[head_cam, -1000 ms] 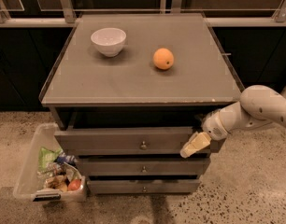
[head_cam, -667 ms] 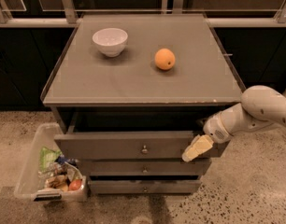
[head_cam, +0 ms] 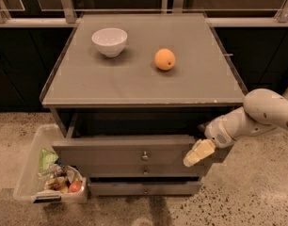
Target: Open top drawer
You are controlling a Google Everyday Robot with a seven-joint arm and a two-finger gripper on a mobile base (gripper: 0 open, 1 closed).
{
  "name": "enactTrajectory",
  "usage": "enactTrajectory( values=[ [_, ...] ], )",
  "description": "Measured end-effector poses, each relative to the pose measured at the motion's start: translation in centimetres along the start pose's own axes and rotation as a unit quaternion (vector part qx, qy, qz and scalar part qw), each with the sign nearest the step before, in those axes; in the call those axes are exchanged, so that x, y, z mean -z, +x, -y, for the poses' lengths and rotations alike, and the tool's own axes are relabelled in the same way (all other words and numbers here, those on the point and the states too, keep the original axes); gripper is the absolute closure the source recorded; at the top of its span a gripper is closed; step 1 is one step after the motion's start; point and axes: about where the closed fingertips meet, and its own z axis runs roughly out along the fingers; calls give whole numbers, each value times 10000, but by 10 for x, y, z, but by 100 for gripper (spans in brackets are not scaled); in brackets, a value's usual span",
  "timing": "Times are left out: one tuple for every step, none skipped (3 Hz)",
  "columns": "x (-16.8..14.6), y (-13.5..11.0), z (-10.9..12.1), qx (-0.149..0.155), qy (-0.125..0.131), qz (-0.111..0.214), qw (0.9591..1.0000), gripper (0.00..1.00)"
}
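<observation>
The top drawer [head_cam: 111, 155] is a wide grey panel with a small round knob [head_cam: 145, 155] at its centre. It stands pulled out from the grey cabinet [head_cam: 134, 86], with a dark gap behind its upper edge. My gripper [head_cam: 198, 153] is at the right end of the drawer front, touching or just in front of it. The white arm [head_cam: 257, 114] reaches in from the right. Two shorter drawers [head_cam: 145, 188] sit below, further back.
A white bowl [head_cam: 109, 40] and an orange [head_cam: 164, 59] sit on the cabinet top. A clear plastic bin [head_cam: 28, 175] with packets and fruit stands on the speckled floor at the cabinet's left. Dark cabinets and a glass rail run behind.
The top drawer has slid further out toward the camera. My gripper has moved with it, slightly down and forward.
</observation>
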Motion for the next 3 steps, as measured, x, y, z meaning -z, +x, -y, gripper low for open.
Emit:
enactTrajectory(
  values=[
    [4,-3,-1,0,0,0,10000,0],
    [0,5,-10,-130,23,64,9999,0],
    [4,1,-11,-129,23,64,9999,0]
  ],
)
